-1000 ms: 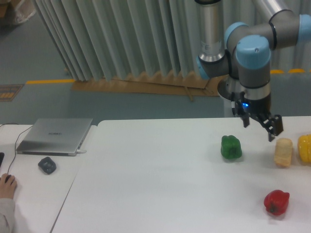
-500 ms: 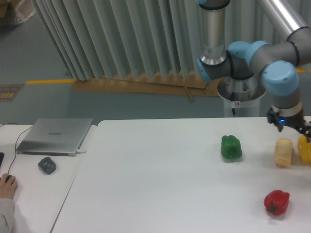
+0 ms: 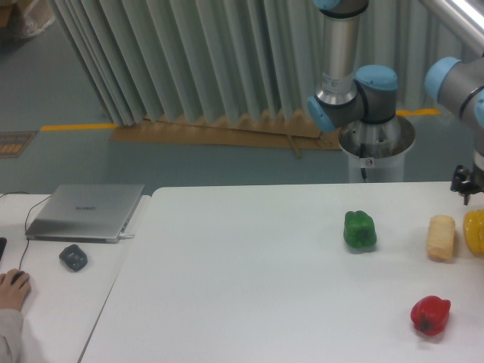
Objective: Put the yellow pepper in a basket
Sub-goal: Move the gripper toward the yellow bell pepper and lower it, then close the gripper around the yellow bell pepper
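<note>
The yellow pepper (image 3: 476, 231) sits on the white table (image 3: 249, 272) at the far right, cut off by the frame edge. My gripper (image 3: 470, 184) is just above it at the right edge. Only a dark part of it shows, so I cannot tell how the jaws stand. No basket is in view.
A pale beige oblong block (image 3: 441, 237) lies just left of the yellow pepper. A green pepper (image 3: 360, 230) stands further left, and a red pepper (image 3: 430, 314) is near the front right. A laptop (image 3: 85, 212), a dark mouse (image 3: 73, 258) and a person's hand (image 3: 13, 284) are on the left desk.
The gripper has moved right, from above the beige block and green pepper to the frame's right edge over the yellow pepper. The objects on the table have not moved.
</note>
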Motion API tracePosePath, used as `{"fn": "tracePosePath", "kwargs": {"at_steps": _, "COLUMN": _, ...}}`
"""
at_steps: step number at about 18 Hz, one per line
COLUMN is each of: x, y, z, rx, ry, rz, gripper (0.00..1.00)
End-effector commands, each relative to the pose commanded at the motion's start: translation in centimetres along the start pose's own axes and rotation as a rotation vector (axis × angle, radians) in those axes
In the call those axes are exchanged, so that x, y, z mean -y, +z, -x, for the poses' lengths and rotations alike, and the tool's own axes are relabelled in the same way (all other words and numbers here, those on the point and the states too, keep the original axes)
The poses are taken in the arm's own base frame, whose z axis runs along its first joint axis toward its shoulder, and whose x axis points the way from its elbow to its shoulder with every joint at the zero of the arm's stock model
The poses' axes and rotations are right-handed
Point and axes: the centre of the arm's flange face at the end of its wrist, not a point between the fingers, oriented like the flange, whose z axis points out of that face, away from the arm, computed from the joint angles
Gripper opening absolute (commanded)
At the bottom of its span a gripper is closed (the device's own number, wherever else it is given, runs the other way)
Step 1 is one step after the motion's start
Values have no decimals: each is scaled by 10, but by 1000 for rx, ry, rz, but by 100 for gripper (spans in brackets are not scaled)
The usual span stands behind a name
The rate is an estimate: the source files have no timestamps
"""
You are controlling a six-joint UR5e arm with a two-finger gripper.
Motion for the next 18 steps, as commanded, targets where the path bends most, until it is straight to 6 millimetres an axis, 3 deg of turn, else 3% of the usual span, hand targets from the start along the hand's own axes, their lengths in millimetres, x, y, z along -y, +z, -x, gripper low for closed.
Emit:
{"fn": "tracePosePath", "kwargs": {"at_steps": 4, "x": 19, "y": 18, "z": -8, "rx": -28, "ry": 31, "rz": 25, "gripper": 100}}
{"fn": "tracePosePath", "kwargs": {"at_steps": 14, "x": 30, "y": 45, "z": -4, "rx": -61, "ry": 50, "rz": 49, "gripper": 100}}
{"fn": "tracePosePath", "kwargs": {"at_steps": 18, "x": 30, "y": 47, "z": -4, "rx": -63, "ry": 52, "rz": 51, "gripper": 100}}
